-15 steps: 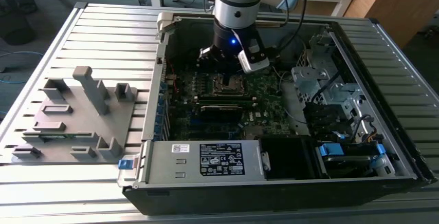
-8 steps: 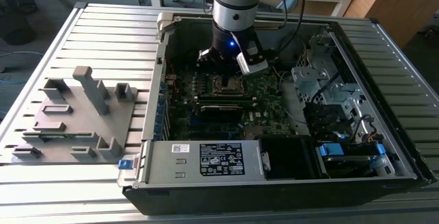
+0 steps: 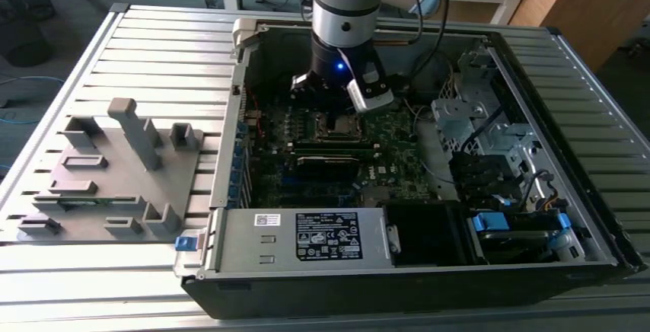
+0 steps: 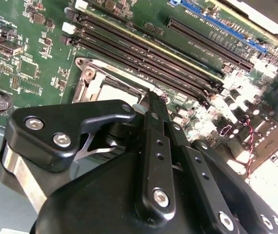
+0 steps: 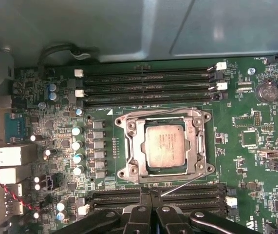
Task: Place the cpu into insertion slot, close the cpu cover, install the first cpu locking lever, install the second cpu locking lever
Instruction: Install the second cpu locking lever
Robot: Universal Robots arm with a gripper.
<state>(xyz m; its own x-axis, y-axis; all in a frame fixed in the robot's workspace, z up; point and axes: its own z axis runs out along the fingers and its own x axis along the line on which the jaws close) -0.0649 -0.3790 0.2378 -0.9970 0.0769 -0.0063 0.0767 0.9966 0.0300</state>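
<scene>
Left to right in the first wrist view: the cpu sits in the insertion slot, cpu cover down around it. My gripper at 6 o'clock looks pinched together, empty. A lever wire looks unlatched, I reckon.

Silver cpu seated in insertion slot, cpu cover closed.

Dull grey metal cpu, shiny steel cpu cover
</scene>
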